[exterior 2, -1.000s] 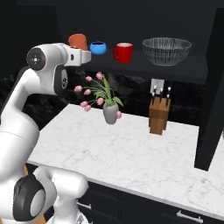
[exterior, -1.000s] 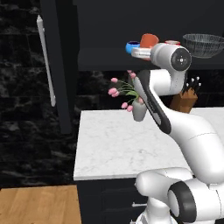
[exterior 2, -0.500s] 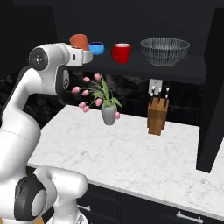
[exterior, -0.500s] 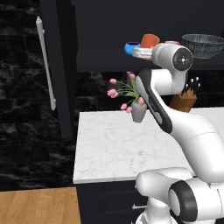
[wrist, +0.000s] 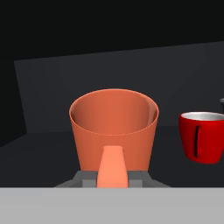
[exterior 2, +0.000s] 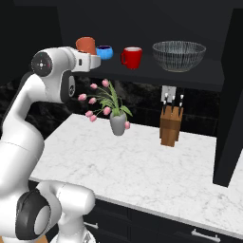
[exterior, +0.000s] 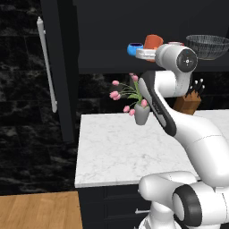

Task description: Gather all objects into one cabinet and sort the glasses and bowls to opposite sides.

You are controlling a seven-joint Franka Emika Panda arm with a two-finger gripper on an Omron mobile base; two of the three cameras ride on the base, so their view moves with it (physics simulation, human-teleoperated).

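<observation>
My gripper (wrist: 113, 174) is shut on the handle of the orange cup (wrist: 113, 127), which stands upright at the level of the cabinet shelf (wrist: 48, 144). Whether the cup rests on the shelf I cannot tell. The red mug (wrist: 204, 136) stands to its right. From the right base view, the gripper (exterior 2: 88, 53) holds the orange cup (exterior 2: 86, 44) at the shelf's left end, then come the blue cup (exterior 2: 105, 51), the red mug (exterior 2: 131, 57) and the grey bowl (exterior 2: 179, 54). In the left base view the orange cup (exterior: 153, 41), blue cup (exterior: 134, 48) and bowl (exterior: 208, 45) show above the arm.
The cabinet door (exterior: 60, 71) stands open at the left, its long silver handle (exterior: 47, 67) facing out. Below the shelf, a vase of pink tulips (exterior 2: 116, 121) and a knife block (exterior 2: 171, 126) stand on the white marble counter (exterior 2: 142, 171). Another dark door (exterior 2: 230, 99) hangs at the right.
</observation>
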